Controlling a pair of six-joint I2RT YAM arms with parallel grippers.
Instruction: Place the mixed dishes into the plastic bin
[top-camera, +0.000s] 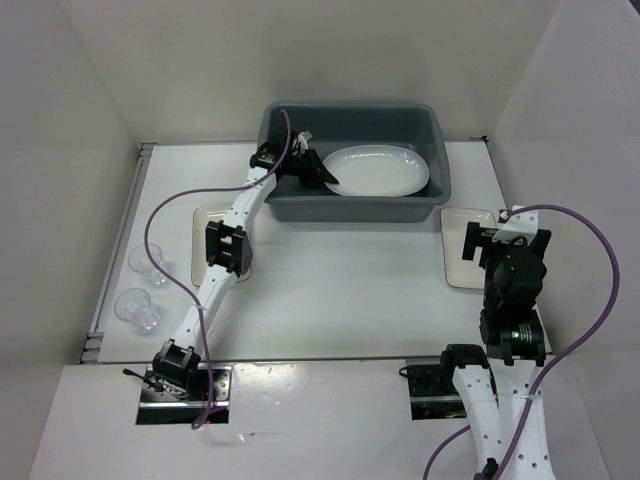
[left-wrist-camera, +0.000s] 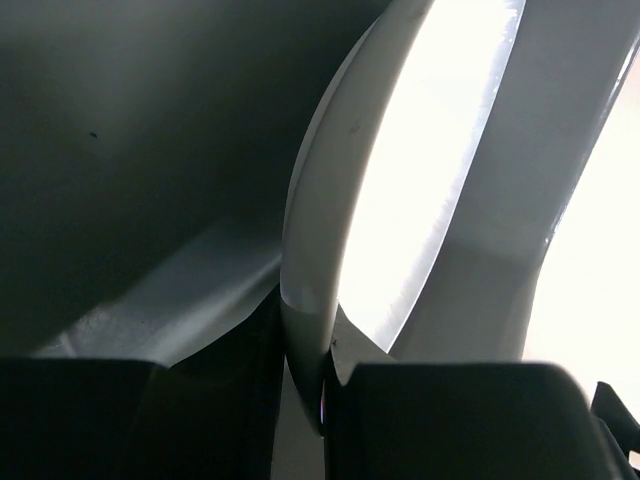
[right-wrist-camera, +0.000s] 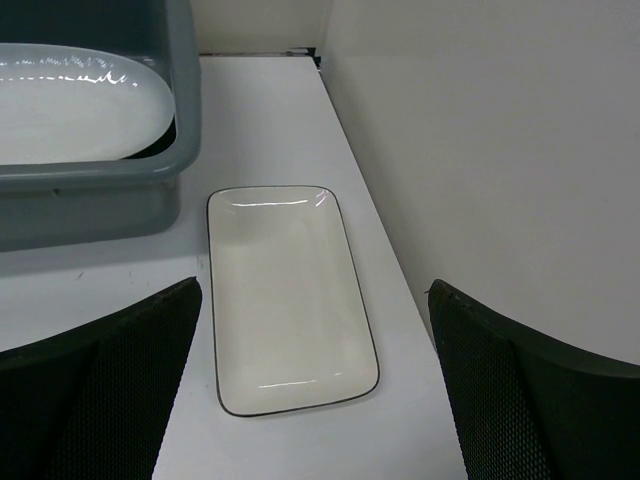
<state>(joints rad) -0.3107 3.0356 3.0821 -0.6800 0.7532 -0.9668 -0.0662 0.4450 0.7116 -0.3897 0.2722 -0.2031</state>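
Left wrist view: left gripper (left-wrist-camera: 308, 385) pinches the white oval platter (left-wrist-camera: 315, 220) by its rim inside the plastic bin (left-wrist-camera: 120, 150); stiff, glazed, probably slippery, breakable. Right gripper (right-wrist-camera: 314, 300) hangs spread above a cream plate (right-wrist-camera: 285, 240)

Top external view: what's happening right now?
The left gripper pinches the rim of the large white oval platter, which is inside the dark grey plastic bin. The right gripper hangs open above a cream rounded-rectangle plate on the table, right of the bin. A second such plate and two small clear glass cups sit on the left side.
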